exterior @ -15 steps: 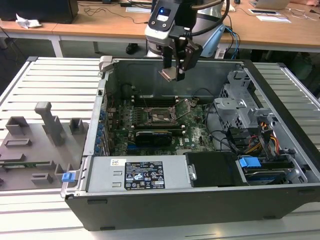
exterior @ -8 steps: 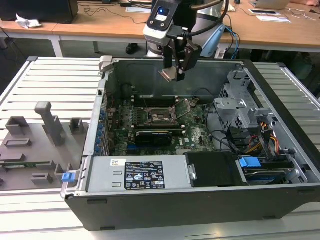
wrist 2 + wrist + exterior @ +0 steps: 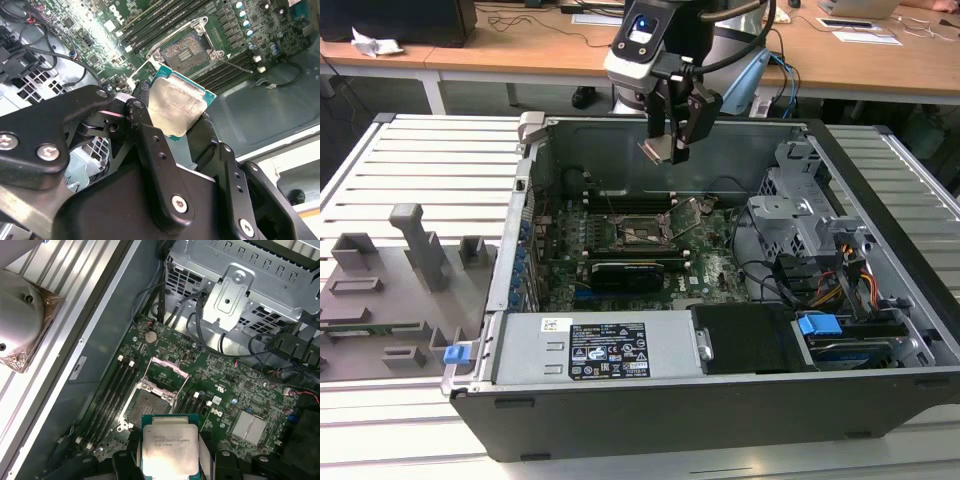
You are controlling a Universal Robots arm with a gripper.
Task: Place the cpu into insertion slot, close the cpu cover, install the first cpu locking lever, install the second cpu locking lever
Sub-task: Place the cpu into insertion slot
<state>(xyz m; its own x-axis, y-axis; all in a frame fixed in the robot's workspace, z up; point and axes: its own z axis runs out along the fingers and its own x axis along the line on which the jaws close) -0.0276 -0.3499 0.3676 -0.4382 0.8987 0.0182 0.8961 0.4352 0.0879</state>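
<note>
Overhead, the tool (image 3: 672, 152) clamps the cpu (image 3: 169, 450), tilted, metal top wristward, above the insertion slot (image 3: 642, 232)

Office-like lab: desks (image 3: 520, 52), open computer (image 3: 720, 420)

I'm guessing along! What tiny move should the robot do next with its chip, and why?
Probably ease downward: the gripper grips the flat square silvery chip well above the metal-framed square socket, which lies open and empty.
</note>
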